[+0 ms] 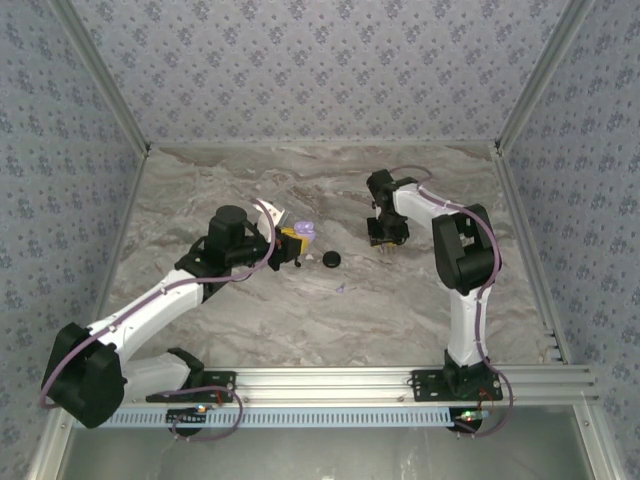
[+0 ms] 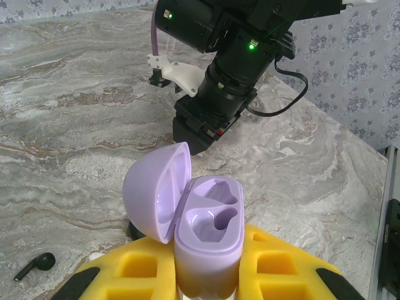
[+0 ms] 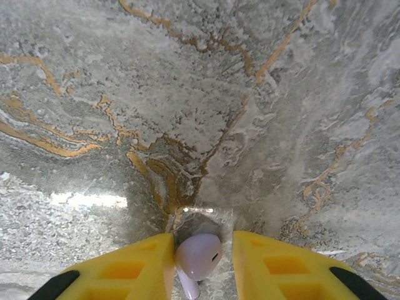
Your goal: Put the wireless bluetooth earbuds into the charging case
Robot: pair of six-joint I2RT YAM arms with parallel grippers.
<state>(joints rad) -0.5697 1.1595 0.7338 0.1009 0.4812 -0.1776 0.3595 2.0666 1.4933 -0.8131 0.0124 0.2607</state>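
My left gripper [image 2: 206, 269] is shut on the lower body of the lilac charging case [image 2: 209, 234], held upright well above the table. Its lid [image 2: 153, 194] is swung open to the left and both sockets are bare. In the top view the case [image 1: 303, 231] sits at the left gripper [image 1: 293, 245], left of centre. My right gripper [image 3: 202, 237] points down at the marble, right of centre [image 1: 386, 244]. A lilac earbud [image 3: 199, 255] lies between its yellow fingers [image 3: 134, 269], touching the left one, with a gap to the right one. A black earbud [image 2: 35, 265] lies on the table.
A black round disc [image 1: 331, 259] rests on the marble table [image 1: 250, 310] between the two arms. A tiny lilac speck [image 1: 340, 289] lies nearer the front edge. The right arm's wrist [image 2: 219, 94] hangs just beyond the case. Patterned walls close in the table.
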